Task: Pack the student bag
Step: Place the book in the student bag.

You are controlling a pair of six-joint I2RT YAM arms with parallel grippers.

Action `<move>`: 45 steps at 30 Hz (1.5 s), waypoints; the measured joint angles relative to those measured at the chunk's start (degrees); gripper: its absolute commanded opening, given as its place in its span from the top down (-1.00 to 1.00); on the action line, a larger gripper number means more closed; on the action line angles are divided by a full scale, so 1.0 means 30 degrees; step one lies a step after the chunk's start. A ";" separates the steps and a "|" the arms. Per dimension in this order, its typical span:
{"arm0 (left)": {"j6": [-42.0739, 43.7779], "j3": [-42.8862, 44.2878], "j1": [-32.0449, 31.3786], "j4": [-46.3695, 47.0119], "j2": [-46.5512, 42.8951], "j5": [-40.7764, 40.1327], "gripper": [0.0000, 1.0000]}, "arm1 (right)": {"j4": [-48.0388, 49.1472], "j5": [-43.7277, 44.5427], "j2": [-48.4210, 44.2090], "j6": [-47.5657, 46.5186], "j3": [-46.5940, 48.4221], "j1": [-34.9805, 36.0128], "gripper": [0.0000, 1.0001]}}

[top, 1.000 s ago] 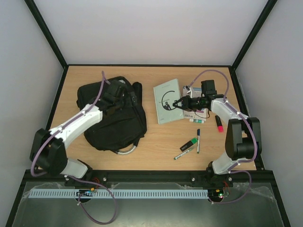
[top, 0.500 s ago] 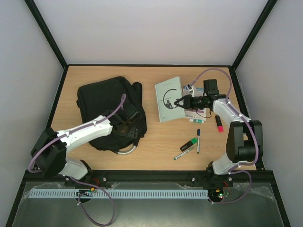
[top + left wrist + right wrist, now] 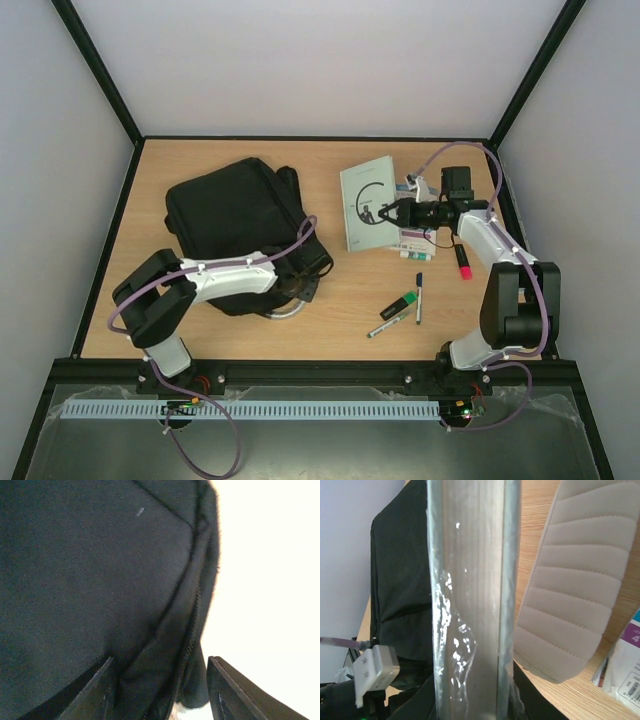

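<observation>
Between half-open jaws of left gripper (image 3: 160, 690): blurred seam of large black woven-fabric backpack (image 3: 75, 580). Clamped in right gripper (image 3: 388, 213): thin glossy pale book (image 3: 470, 605), one finger hidden behind.

The student bag (image 3: 225, 215) is black all over save its grey loop handle (image 3: 286, 312), and the tabletop (image 3: 340, 285) is pale wood with a fine grain. The book (image 3: 368, 203) is light grey-green with a dark ring on its cover. The highlighter (image 3: 462, 268) is red, the marker (image 3: 401, 304) green, the pen (image 3: 419, 297) dark-capped with a white barrel, and the arms (image 3: 225, 277) white with black joints.
</observation>
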 measured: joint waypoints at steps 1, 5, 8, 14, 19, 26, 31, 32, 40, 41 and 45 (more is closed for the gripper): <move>0.0160 0.0138 -0.0007 0.0663 0.0029 0.0058 -0.19 | -0.0007 0.0015 0.0000 -0.0007 0.0000 -0.0117 0.98; 0.0648 0.0415 -0.0044 0.2521 -0.0401 0.0539 -0.54 | -0.0007 -0.0015 -0.0036 0.0000 0.0000 -0.0714 0.99; 0.0991 0.0525 -0.0080 0.2200 -0.1596 0.0459 -0.55 | -0.0007 -0.0160 -0.0168 0.0036 -0.0007 -0.1304 0.98; 0.1086 0.0590 -0.0073 -0.0896 -0.4109 -0.0226 -0.47 | 0.0022 -0.0444 -0.0750 0.0255 -0.0168 -0.2025 0.98; 0.1071 0.1005 -0.0080 -0.4561 -0.3861 -0.0852 -0.29 | 0.0029 -0.0816 -0.0845 0.0321 -0.0255 -0.2011 0.99; 0.1413 0.1319 0.0175 -0.7679 -0.0699 -0.1865 -0.32 | 0.0022 -0.0940 -0.0845 0.0328 -0.0299 -0.2011 0.98; 0.1843 0.1319 -0.0015 -0.8400 -0.0233 -0.2361 -0.33 | 0.0022 -0.0940 -0.0845 0.0328 -0.0299 -0.2011 0.98; 0.1880 0.1319 -0.0066 -0.8502 -0.0233 -0.2433 -0.33 | 0.0029 -0.0940 -0.0845 0.0328 -0.0299 -0.2011 0.99; 0.2062 0.1814 -0.0896 -0.9551 -0.1005 -0.1945 -0.34 | 0.0029 -0.0940 -0.0845 0.0364 -0.0299 -0.2011 0.98; 0.2011 0.1821 -0.0954 -0.9646 -0.1107 -0.1960 -0.34 | 0.0029 -0.0940 -0.0845 0.0379 -0.0299 -0.2011 0.98; 0.1858 0.1290 -0.1042 -0.9726 -0.1144 -0.1938 -0.31 | 0.0029 -0.0940 -0.0845 0.0386 -0.0299 -0.2011 0.99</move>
